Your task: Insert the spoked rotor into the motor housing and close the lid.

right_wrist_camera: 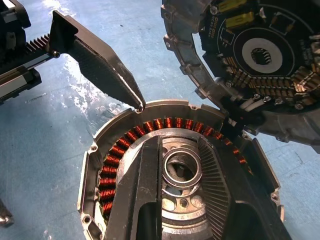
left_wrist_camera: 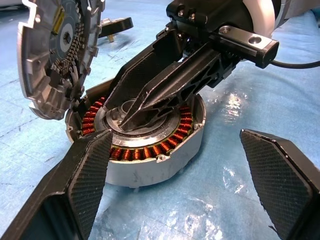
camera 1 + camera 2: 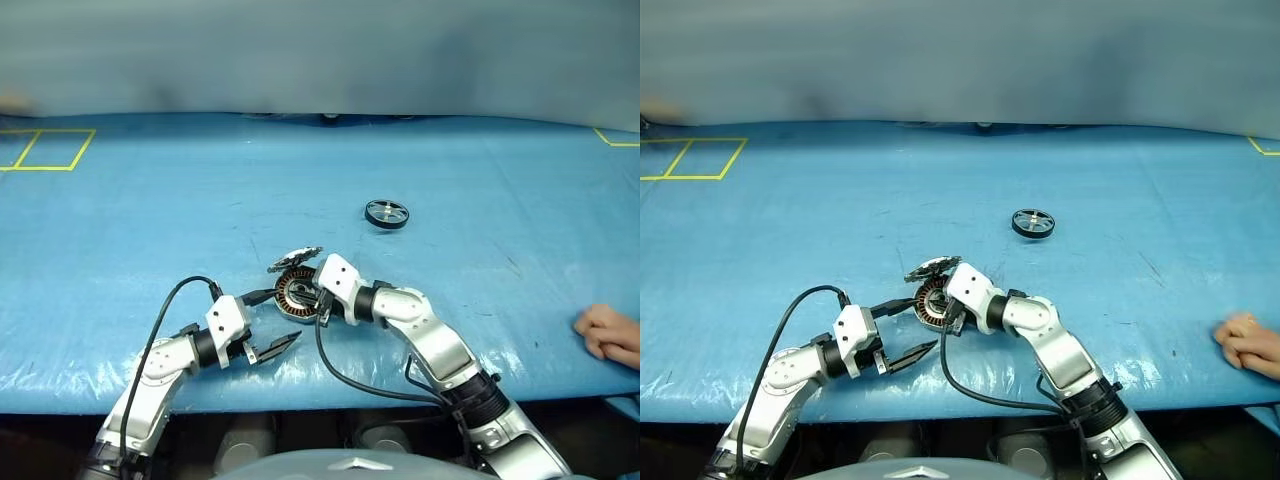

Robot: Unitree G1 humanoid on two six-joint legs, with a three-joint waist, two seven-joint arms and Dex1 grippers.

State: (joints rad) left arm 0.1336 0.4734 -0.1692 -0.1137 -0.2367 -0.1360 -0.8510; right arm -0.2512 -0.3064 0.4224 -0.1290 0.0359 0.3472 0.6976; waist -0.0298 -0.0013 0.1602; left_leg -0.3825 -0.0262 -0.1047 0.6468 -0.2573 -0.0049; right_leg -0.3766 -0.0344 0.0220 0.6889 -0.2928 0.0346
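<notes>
Right gripper (image 3: 303,297) reaches into the open motor housing (image 2: 150,145), its narrowed fingers set around the central hub, apparently steadying the puck. Left gripper (image 3: 902,335) stands wide and empty, one fingertip (image 1: 137,105) at the housing's rim. Lid (image 1: 260,65) tilted up on its edge joint, inner face exposed. Spoked rotor (image 3: 386,213) lies flat, well apart, farther up the table. Judgement: fetch rotor next; right fingers must clear the hub first, housing kept flat, lid kept propped. Blue table cover (image 3: 150,220), creased and glossy; yellow tape marks (image 3: 45,150) far left; a person's hand (image 3: 610,335) resting at right edge.
</notes>
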